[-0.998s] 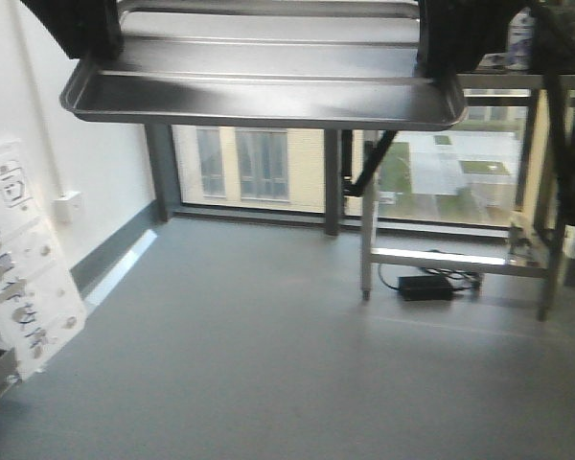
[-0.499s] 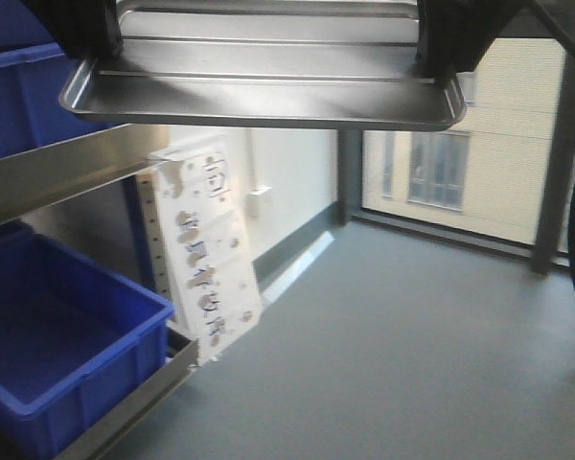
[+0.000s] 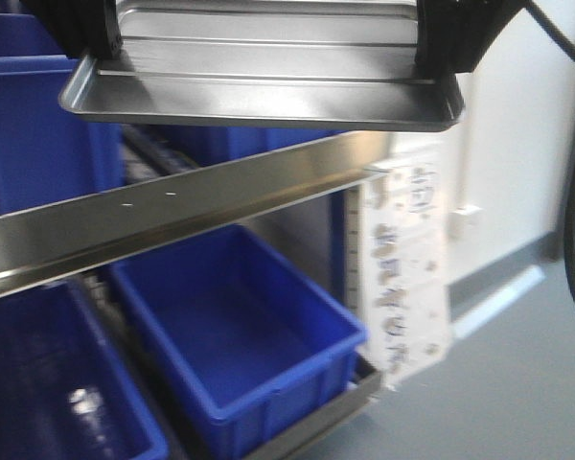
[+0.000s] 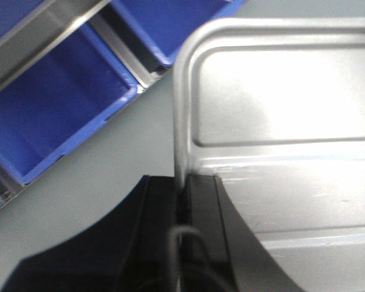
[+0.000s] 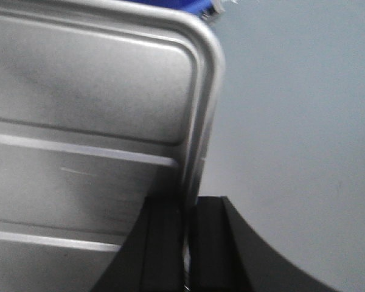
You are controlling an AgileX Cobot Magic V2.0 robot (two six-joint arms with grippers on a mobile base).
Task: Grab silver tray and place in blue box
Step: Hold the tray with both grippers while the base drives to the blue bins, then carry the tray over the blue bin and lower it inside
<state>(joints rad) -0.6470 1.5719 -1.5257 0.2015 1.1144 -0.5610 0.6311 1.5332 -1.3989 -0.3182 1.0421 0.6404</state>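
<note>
Steel shelving (image 3: 311,414) ahead holds the blue box (image 3: 240,335), while we hold the silver tray (image 3: 268,91) raised before its upper rail (image 3: 172,206), left fingers (image 4: 158,231) and right fingers (image 5: 210,237) clamped on opposite rims, so dipping early could knock the tray against that rail.

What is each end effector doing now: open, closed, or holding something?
The left end effector: closed on the silver tray, left rim.
The right end effector: closed on its right rim.
</note>
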